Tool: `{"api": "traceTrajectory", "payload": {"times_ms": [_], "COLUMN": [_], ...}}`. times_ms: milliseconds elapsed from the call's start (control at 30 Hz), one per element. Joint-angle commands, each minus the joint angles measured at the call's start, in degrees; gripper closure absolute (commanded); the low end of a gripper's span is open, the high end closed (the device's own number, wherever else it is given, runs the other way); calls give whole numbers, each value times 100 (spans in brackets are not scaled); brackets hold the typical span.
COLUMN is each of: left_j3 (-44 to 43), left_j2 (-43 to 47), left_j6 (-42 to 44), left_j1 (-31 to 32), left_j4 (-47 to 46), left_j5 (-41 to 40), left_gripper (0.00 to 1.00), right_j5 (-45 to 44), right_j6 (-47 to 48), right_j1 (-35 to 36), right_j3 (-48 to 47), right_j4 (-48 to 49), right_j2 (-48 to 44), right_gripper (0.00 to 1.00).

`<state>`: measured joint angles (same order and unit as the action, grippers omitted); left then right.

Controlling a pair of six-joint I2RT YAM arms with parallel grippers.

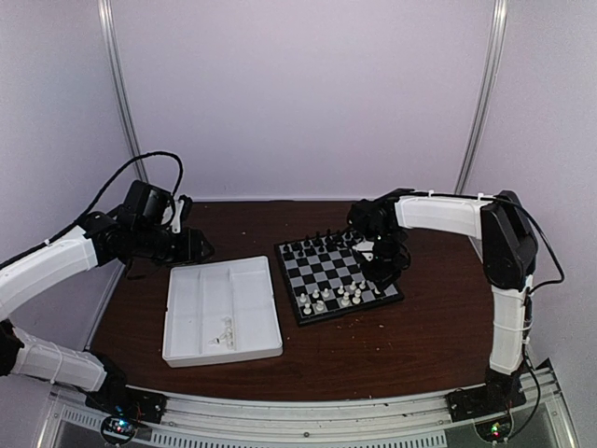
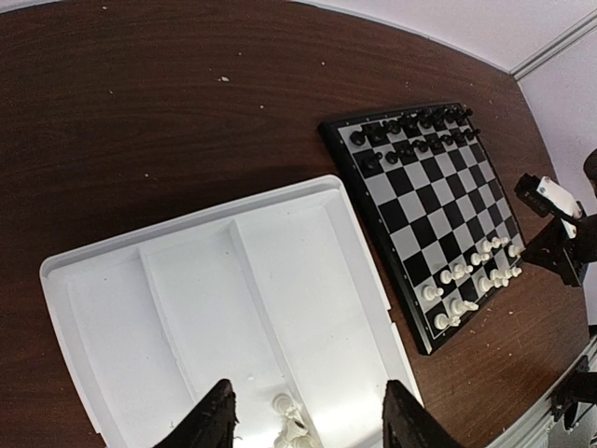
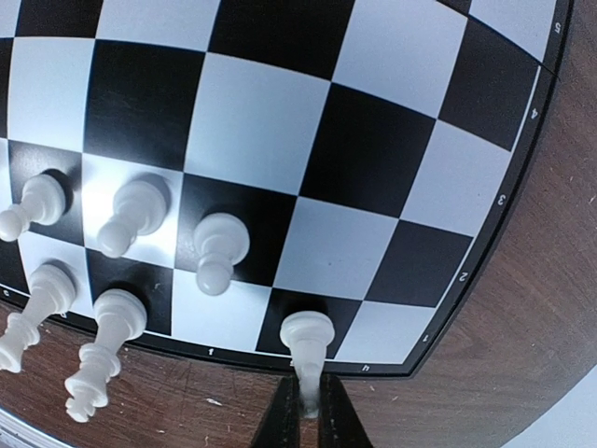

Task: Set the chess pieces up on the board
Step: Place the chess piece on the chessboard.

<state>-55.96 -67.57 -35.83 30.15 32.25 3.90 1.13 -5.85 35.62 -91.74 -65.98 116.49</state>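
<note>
From above, the board (image 1: 338, 276) is sitting at the tray's (image 1: 173, 317) 3 o'clock, with black pieces (image 1: 322, 245) lining its 12 o'clock rows and white pieces (image 1: 331, 299) filling its 6 o'clock edge. At the left wrist, the left tool (image 2: 308, 420) is hanging half-wide and empty over a few stragglers (image 2: 289, 411) in the tray. At the right wrist, the right tool (image 3: 308, 415) is pinching a white piece (image 3: 306, 338) on the dark square next to the corner at 6 o'clock; most seems done.

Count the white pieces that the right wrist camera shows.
6. Three pawns in a row; two taller pieces beside the board rim; one piece on the dark square next to the corner, in the right hand. Others may be out of frame.
</note>
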Motion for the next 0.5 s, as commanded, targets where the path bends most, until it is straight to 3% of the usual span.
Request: {"api": "traceTrajectory", "payload": {"times_ms": [0,200,367,467], "left_j3": [-213,-248,-257,-265], "left_j2": [-56,-76,-74,-76], "left_j6": [90,105,125,144], "left_j1": [-36,-36,-35,-36], "left_j4": [-30,-34,-34,-13], "left_j5": [-36,-30,-39,-55], "left_gripper": [46,46,46,46], "right_j5": [-195,-127,-202,-242], "right_j6": [48,106,157,226], "right_j1": [-22,-22,-27,-22], "right_j3": [-127,-105,75,172], "right_j4": [23,80,320,438], "right_j2": [34,-128,-570,-864], "right_gripper": [90,78,54,49]}}
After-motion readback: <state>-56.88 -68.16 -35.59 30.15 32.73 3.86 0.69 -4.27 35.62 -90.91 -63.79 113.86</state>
